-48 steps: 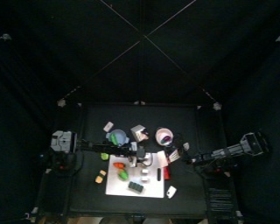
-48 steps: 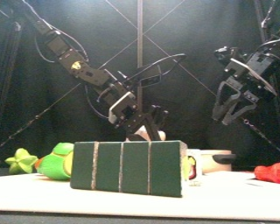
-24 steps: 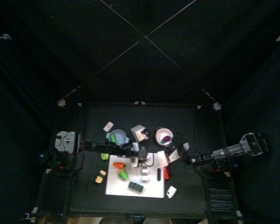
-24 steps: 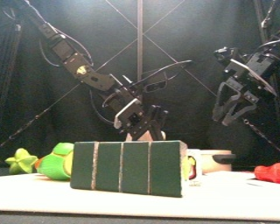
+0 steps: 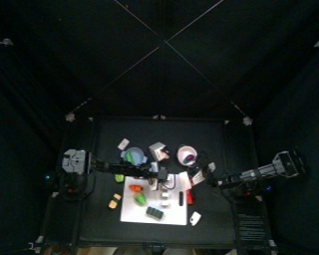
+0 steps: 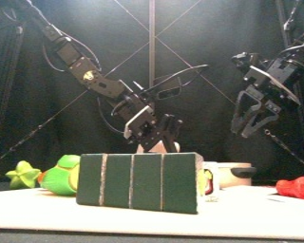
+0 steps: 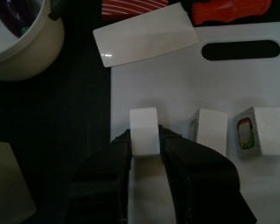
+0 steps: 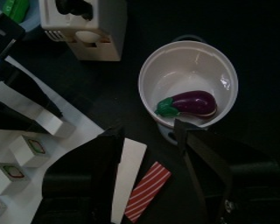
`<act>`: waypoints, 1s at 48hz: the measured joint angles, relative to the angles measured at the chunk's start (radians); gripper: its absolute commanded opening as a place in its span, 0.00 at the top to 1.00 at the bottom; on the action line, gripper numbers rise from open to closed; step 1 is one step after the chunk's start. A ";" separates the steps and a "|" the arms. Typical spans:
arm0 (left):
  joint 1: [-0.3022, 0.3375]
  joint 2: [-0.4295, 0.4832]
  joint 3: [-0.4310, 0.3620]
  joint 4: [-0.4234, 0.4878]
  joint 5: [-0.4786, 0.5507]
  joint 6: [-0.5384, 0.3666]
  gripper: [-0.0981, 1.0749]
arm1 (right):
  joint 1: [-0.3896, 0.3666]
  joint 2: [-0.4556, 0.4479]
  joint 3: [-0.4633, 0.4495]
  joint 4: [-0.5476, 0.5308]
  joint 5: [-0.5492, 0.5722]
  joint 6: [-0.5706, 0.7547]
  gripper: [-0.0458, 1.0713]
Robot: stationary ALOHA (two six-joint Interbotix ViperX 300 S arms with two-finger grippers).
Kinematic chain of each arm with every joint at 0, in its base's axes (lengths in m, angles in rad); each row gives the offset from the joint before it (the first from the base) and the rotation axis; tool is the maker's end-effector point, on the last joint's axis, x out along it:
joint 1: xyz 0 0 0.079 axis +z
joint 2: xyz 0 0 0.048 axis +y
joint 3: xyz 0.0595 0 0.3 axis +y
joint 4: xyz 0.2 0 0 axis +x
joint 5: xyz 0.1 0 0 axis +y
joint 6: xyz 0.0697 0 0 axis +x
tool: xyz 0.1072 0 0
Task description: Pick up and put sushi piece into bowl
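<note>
The top view looks straight down from far above, the surface (image 5: 156, 179) small at centre. The front view sits level at its edge, a green block (image 6: 137, 182) looming close. Both wrist views look down closely; both show the white cutting board (image 7: 189, 96).

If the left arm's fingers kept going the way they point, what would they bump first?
Most likely the white cutting board: the left gripper points down at it, fingers already astride a white sushi piece.

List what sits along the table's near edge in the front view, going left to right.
Green star toy → round green toy → dark green striped block → white bowl → red toy.
</note>
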 measured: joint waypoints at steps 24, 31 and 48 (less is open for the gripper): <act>0.000 -0.221 0.120 0.006 0.014 0.002 0.48 | -0.035 0.021 -0.008 -0.005 -0.066 0.000 0.21; 0.002 -0.322 0.216 0.006 0.014 0.002 0.48 | -0.041 0.034 -0.014 -0.005 -0.078 0.000 0.21; 0.067 -0.566 0.439 -0.025 0.023 -0.002 0.48 | -0.044 0.049 -0.026 0.000 -0.193 -0.041 0.21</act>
